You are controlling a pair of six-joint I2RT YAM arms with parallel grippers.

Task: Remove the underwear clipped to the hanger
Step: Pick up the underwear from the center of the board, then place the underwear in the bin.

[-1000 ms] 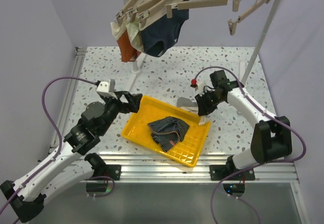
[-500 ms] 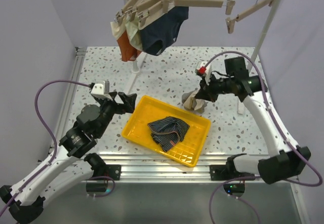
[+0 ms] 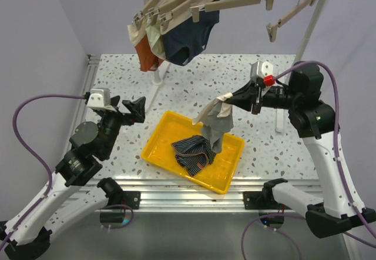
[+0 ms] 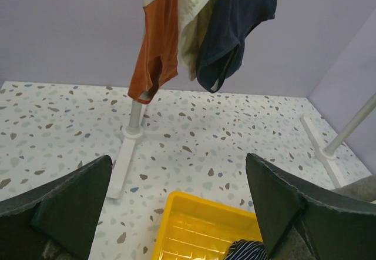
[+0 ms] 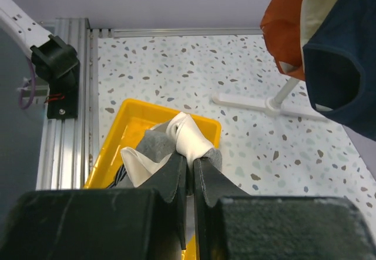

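Top external view is showing the right gripper pinching the grey-white brief, which is dangling over the yellow tray; releasing early risks draping it across the tray's far rim. Left gripper is gaping beside the tray.

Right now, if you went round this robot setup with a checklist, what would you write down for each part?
Surface: speckled table, yellow tray on it.
Job's things: striped briefs in tray; grey-white briefs dangling above it; orange, cream and navy briefs clipped on hangers.
Clutter: nothing seen.
Grippers: right gripper shut on the grey-white briefs; left gripper open, empty.
Cables: purple cables loop from both arms.
Surroundings: clothes rack, pale walls.
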